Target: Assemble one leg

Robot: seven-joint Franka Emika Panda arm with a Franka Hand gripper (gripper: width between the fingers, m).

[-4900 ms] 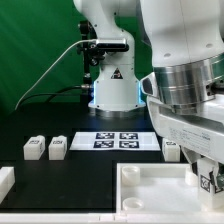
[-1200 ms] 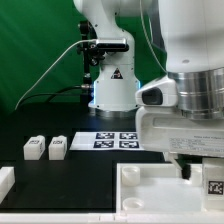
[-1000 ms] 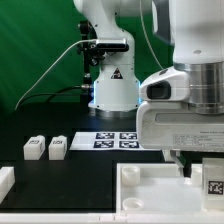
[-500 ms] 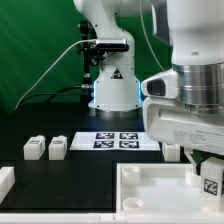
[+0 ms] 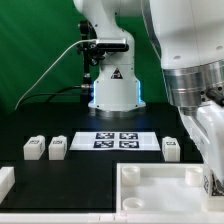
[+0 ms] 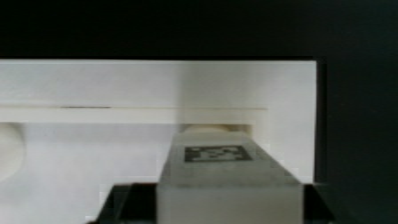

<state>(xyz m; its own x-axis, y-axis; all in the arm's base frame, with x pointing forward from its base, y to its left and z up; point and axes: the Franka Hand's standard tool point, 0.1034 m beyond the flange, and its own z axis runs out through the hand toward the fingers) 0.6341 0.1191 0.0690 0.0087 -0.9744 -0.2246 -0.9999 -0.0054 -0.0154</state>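
The robot's two-finger gripper (image 6: 210,205) is clamped on a small white plastic leg (image 6: 221,160) bearing a black-and-white square tag, holding it over the large white tray-like square panel (image 6: 107,90). Three matching white legs (image 5: 57,148) lie beyond the panel, beside the flat marker board (image 5: 113,140).

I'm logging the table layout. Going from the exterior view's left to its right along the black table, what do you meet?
First leg → second leg → marker board → third leg → the pincer, at the exterior view's right edge.
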